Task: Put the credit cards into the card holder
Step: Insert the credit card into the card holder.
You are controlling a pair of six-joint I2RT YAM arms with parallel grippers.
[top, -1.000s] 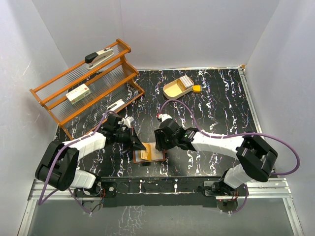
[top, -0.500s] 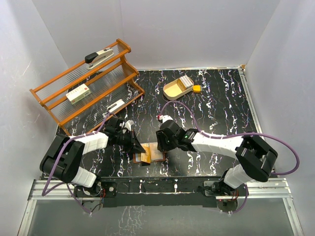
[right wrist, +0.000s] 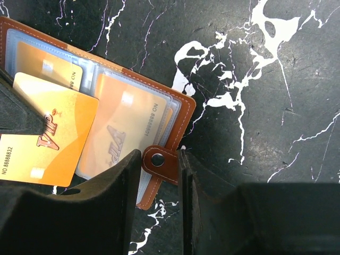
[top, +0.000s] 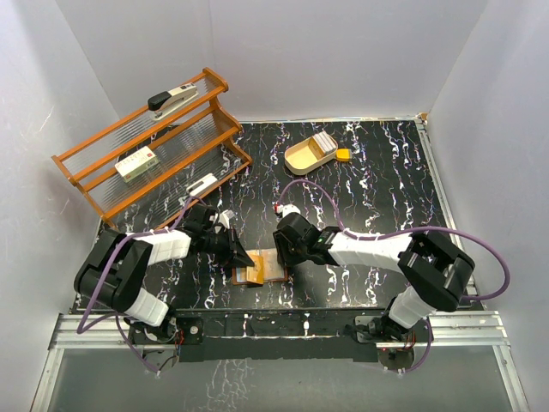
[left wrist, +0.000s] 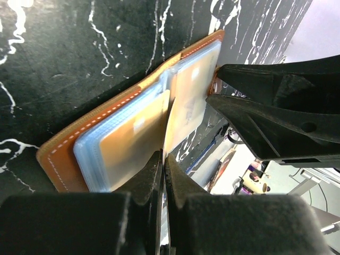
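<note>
Here, a small brown leather card holder with clear plastic sleeves (top: 273, 267) lies open and flat on the black, white-veined marble table (top: 377, 189). It sits close to the middle of the table's near edge, between the two arms.

The left gripper (left wrist: 163, 159) has its fingers pressed together on a glossy gold credit card printed "VIP" (right wrist: 48, 133). The card's free end lies slanted over the holder's left-hand page, near the central fold. As far as these views show, it is not yet inside a sleeve.

The right gripper (right wrist: 160, 155) stands at the holder's right edge, fingers narrowly apart, one on each side of the brown leather snap tab (right wrist: 159, 163). Whether they actually pinch the tab cannot be told. Two sleeves show gold cards inside.

Toward the far edge, a stack of pale flat cards (top: 322, 140) stands in a tan oval wooden tray (top: 300, 156).

The step in hand looks to be feeding the held card into a sleeve.
- The right gripper should pin the holder by its tab so the holder cannot slide.
- The card's leading edge should be squared with the sleeve mouth and laid nearly flat, then slid along the page rather than pressed down.
- The soft plastic is likely to buckle if caught, and the thin card may flex or slip in the pinch.
- Letting go is best left until most of the card is seated.
</note>
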